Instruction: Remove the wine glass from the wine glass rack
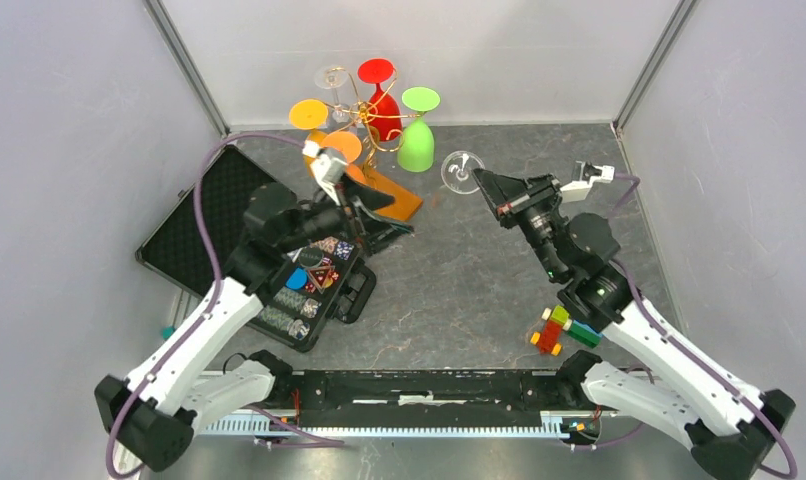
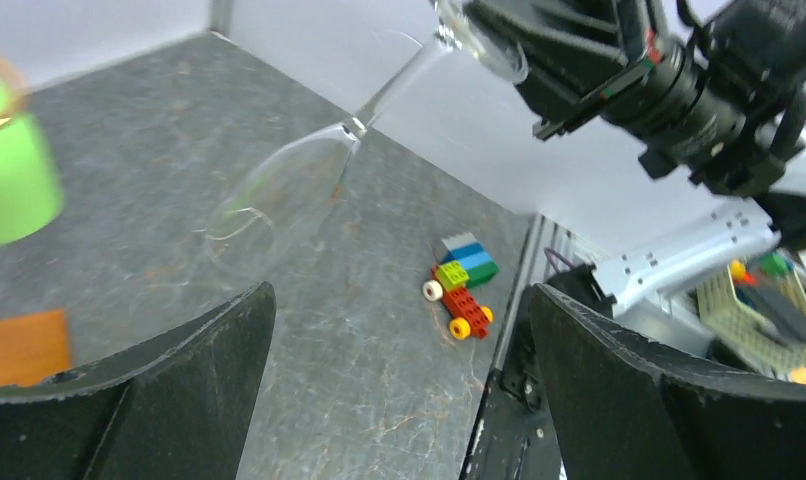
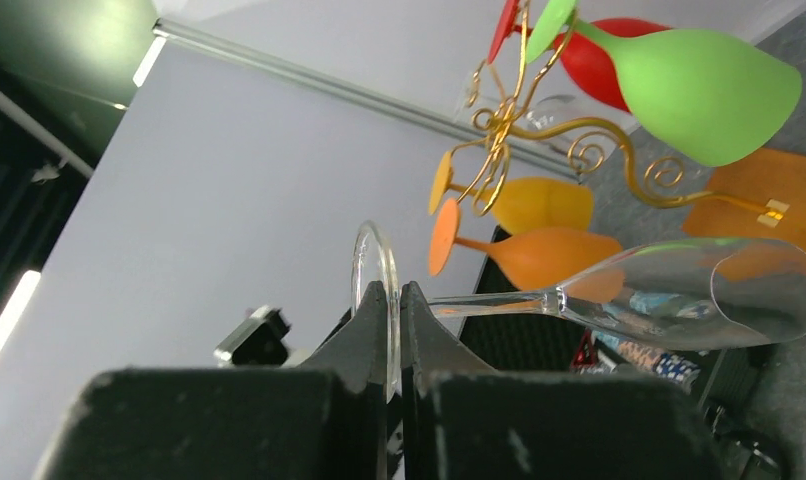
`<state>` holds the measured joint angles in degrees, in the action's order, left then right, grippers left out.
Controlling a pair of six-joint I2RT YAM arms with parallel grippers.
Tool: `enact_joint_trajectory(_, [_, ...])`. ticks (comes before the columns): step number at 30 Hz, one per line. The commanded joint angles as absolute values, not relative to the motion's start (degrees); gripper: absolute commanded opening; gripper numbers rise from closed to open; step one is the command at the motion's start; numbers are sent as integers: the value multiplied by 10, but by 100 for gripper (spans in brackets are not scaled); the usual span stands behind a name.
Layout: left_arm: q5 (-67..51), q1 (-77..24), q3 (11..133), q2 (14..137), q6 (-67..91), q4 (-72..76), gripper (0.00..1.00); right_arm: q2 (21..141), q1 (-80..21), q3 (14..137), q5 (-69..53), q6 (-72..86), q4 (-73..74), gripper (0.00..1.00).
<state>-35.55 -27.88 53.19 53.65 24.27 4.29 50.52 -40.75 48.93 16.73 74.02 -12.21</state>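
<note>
Holding the clear wine glass in mid-air beside the wine glass rack, the right gripper is pinching its foot with jaws closed while the left gripper is hanging wide and empty, so the removal is looking nearly finished and is probably calling next for a hand-over to the left gripper.

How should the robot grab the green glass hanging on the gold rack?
Probably by the thin stem of the green wine glass, just under its foot. It hangs upside down, bowl lowest, on the right of the wine glass rack, so come in from the right, the open table side; the red wine glass crowds its left.
</note>
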Motion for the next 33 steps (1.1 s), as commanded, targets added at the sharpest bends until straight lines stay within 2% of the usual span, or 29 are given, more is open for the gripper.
enact_joint_trajectory(1, [-389, -347, 559, 589, 109, 137, 100, 453, -410, 481, 114, 774, -73, 0])
enact_joint_trajectory(8, [-418, -389, 545, 639, 20, 301, 100, 407, -410, 499, 99, 778, -20, 0])
enact_joint_trajectory(14, [-453, -434, 585, 690, -45, 305, 97, 414, -410, 509, 45, 785, -24, 0])
enact_joint_trajectory(18, [-464, -450, 611, 726, -48, 306, 87, 423, -410, 515, 11, 792, -45, 0])
enact_joint_trajectory(22, [-460, -452, 603, 733, -38, 328, 66, 431, -410, 525, 2, 793, -52, 0])
enact_joint_trajectory(23, [-462, -452, 599, 731, -37, 329, 63, 432, -410, 526, 2, 794, -55, 0])
enact_joint_trajectory(30, [-472, -452, 564, 718, -54, 327, 49, 434, -410, 522, -26, 792, -85, 0])
enact_joint_trajectory(31, [-478, -452, 565, 719, -56, 324, 49, 433, -410, 522, -30, 790, -91, 0])
enact_joint_trajectory(33, [-488, -452, 563, 719, -56, 326, 55, 428, -409, 522, -32, 781, -102, 0])
